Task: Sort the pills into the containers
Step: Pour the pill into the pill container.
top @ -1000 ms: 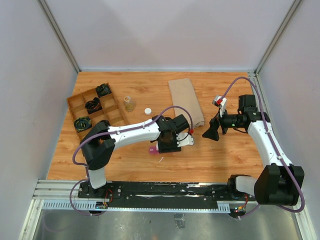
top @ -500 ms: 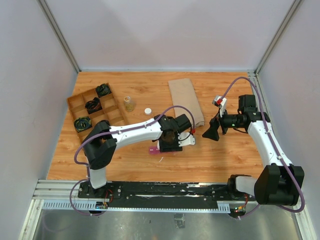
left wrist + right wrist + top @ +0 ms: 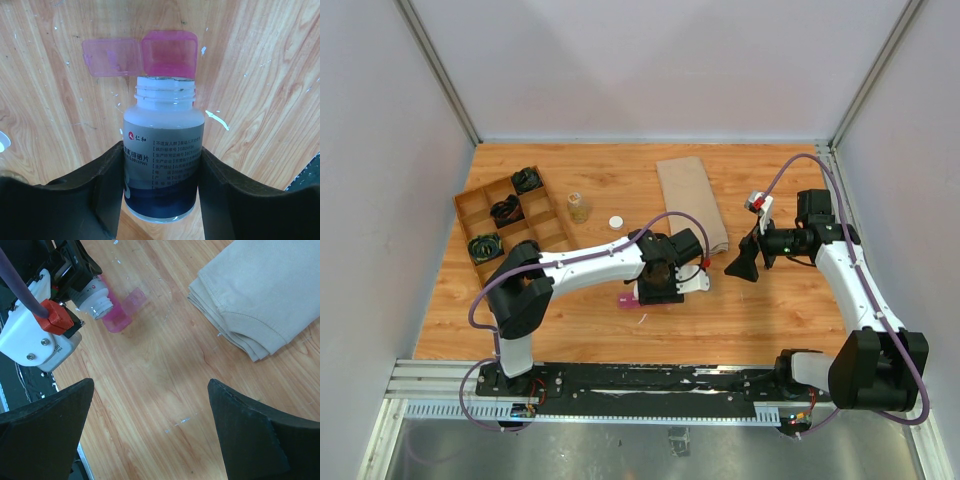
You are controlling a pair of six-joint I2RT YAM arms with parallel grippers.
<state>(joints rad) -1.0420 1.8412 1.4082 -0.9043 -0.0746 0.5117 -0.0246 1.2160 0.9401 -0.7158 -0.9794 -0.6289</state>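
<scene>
My left gripper [image 3: 161, 152] is shut on a white pill bottle [image 3: 164, 150] with a printed label, its cap off. The bottle is tipped so its open mouth lies right at an open magenta-pink container [image 3: 168, 52], whose flipped-back lid [image 3: 110, 57] rests on the wood. From above, the left gripper [image 3: 660, 285] sits mid-table with the pink container [image 3: 627, 298] at its left. The right wrist view shows the same bottle [image 3: 97, 297] and container [image 3: 117, 319] at upper left. My right gripper [image 3: 150, 440] hangs open over bare wood, holding nothing. No pills are visible.
A brown wooden divided tray [image 3: 490, 185] with black items lies at the back left. A small clear bottle [image 3: 579, 207] and a white cap [image 3: 616, 222] stand beside it. A folded beige cloth [image 3: 692, 200] lies at the back centre, near the right gripper [image 3: 742, 265].
</scene>
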